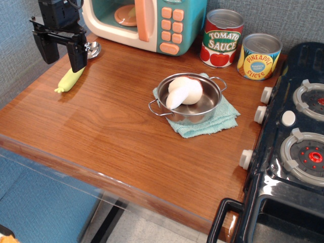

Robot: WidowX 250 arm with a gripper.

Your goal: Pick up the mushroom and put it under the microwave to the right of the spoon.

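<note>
One white toy mushroom (183, 91) lies on its side in the small steel pan (208, 108), well apart from the black claw (61, 52), which hangs wide and empty above the yellow-green-handled spoon (71, 78). Best approach, I judge: descend over the cap, straddle it, avoid the rim, then carry it to bare worktop (101, 126) before the teal-fronted microwave (147, 23).

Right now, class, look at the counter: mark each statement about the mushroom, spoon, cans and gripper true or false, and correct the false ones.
1. The mushroom lies in the metal pot. True.
2. The pot rests directly on bare wood. False: it sits on a teal cloth.
3. The gripper holds the mushroom. False: it is open, empty, above the spoon.
4. Two cans stand right of the microwave. True.
5. The tomato sauce can lies on its side. False: upright.
</note>
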